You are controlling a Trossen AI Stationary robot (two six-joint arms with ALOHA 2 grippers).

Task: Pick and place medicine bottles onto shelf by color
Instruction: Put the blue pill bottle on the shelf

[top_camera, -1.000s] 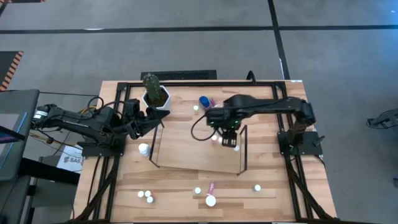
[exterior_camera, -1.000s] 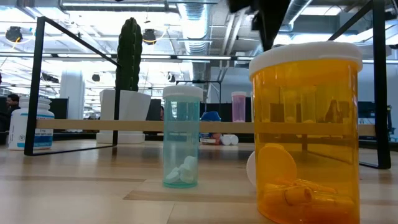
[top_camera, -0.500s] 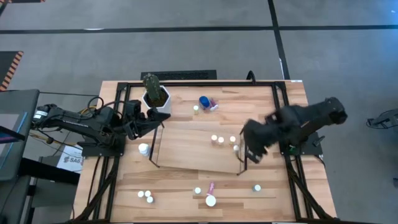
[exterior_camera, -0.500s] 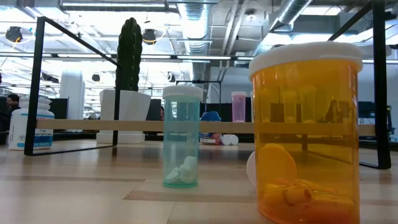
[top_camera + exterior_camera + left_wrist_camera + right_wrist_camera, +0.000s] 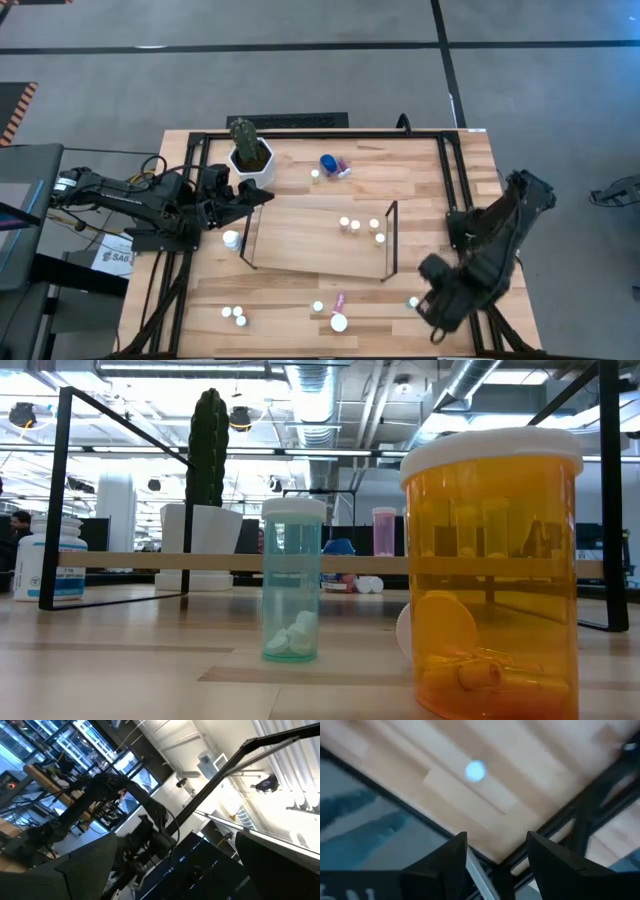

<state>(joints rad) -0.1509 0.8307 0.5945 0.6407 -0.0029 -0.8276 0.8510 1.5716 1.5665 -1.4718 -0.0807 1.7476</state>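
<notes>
The shelf (image 5: pixel 310 245) is a low light-wood platform with dark open frames at both short ends, and several white-capped medicine bottles (image 5: pixel 354 227) stand on its far right part. More bottles stand on the table around it: a white-capped one (image 5: pixel 413 301), a pink one (image 5: pixel 339 300) and a blue-capped one (image 5: pixel 328 163). My right gripper (image 5: pixel 436 303) (image 5: pixel 495 852) hangs open over the table's near right corner, just right of the white-capped bottle, whose cap (image 5: pixel 475 771) shows ahead of its fingers. My left gripper (image 5: pixel 250 195) (image 5: pixel 170 865) is open at the shelf's left end, holding nothing.
A cactus in a white pot (image 5: pixel 250 155) stands at the far left beside my left gripper. The table's black frame rails (image 5: pixel 455 190) run along its edges. Close to the low camera stand an orange bottle (image 5: pixel 490 570) and a teal bottle (image 5: pixel 292 580).
My right gripper has swung from above the shelf's right part toward the table's right edge, then on to the near right corner, turning about as it went. The bottles on the shelf stay standing where they were.
</notes>
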